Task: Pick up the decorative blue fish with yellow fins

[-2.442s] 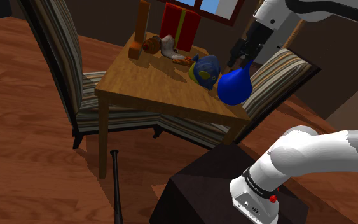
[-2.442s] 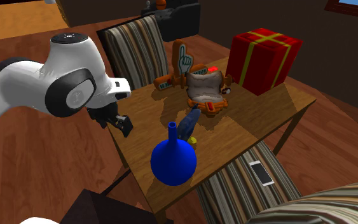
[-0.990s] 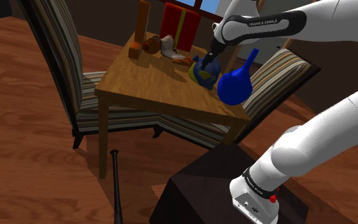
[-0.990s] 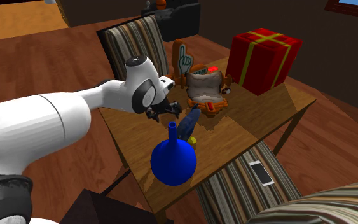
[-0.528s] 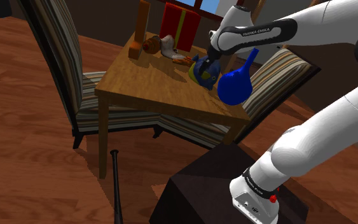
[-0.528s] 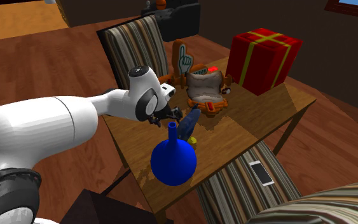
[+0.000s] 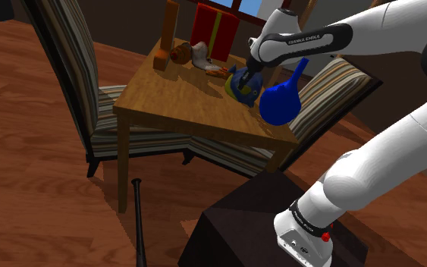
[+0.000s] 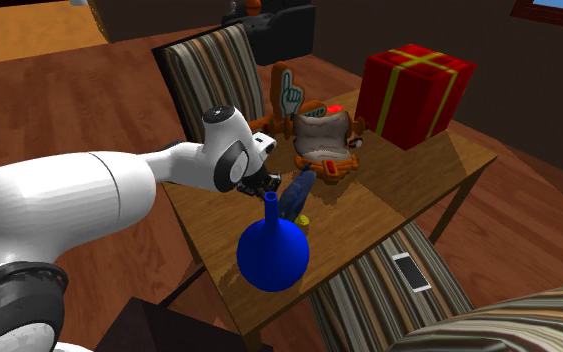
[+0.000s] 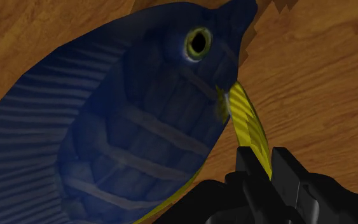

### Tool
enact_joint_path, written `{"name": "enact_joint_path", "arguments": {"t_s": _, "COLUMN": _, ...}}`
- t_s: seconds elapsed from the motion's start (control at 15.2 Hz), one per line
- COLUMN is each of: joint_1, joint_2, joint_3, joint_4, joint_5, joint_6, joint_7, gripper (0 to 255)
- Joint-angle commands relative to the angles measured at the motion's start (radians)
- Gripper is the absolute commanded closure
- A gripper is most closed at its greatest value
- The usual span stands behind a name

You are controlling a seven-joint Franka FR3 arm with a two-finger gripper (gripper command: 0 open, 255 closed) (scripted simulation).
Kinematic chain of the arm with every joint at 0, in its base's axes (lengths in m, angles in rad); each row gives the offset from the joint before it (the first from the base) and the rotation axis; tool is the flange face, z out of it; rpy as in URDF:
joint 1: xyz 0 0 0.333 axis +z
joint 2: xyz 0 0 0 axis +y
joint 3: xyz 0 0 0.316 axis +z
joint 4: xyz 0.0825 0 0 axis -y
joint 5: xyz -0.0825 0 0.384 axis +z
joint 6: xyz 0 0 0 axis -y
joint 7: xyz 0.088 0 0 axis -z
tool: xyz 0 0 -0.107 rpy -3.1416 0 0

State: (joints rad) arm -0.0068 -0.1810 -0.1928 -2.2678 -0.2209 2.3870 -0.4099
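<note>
One tool (image 7: 248, 75) hangs over the blue fish (image 9: 126, 127) (yellow-finned, on the table (image 7: 175, 97)); spread or pinching, cannot tell.

floor (image 7: 29, 167): wood planks running throughout | table (image 7: 166, 95): standing between two striped chairs (image 7: 64, 61) | window (image 7: 268, 7): showing blue, far side

Before me, the wooden surface (image 7: 175, 97) carries a blue fish (image 7: 240, 88), a blue vase (image 7: 279, 104), a red gift box (image 7: 213, 30) and a small orange-framed seat.

Blue vase (image 8: 272, 255) and red gift box (image 8: 412, 90) share a table (image 8: 374, 215).
</note>
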Motion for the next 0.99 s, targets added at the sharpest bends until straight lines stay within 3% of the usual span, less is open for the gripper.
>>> {"name": "enact_joint_path", "arguments": {"t_s": 0.0, "joint_1": 0.0, "joint_2": 0.001, "joint_3": 0.0, "joint_4": -0.001, "joint_5": 0.0, "joint_6": 0.0, "joint_7": 0.0, "gripper": 255}}
{"name": "enact_joint_path", "arguments": {"t_s": 0.2, "joint_1": 0.0, "joint_2": 0.001, "joint_3": 0.0, "joint_4": -0.001, "joint_5": 0.0, "joint_6": 0.0, "joint_7": 0.0, "gripper": 255}}
{"name": "enact_joint_path", "arguments": {"t_s": 0.92, "joint_1": 0.006, "joint_2": -0.043, "joint_3": 0.007, "joint_4": 0.106, "joint_5": 0.015, "joint_6": -0.149, "joint_7": -0.022, "gripper": 255}}
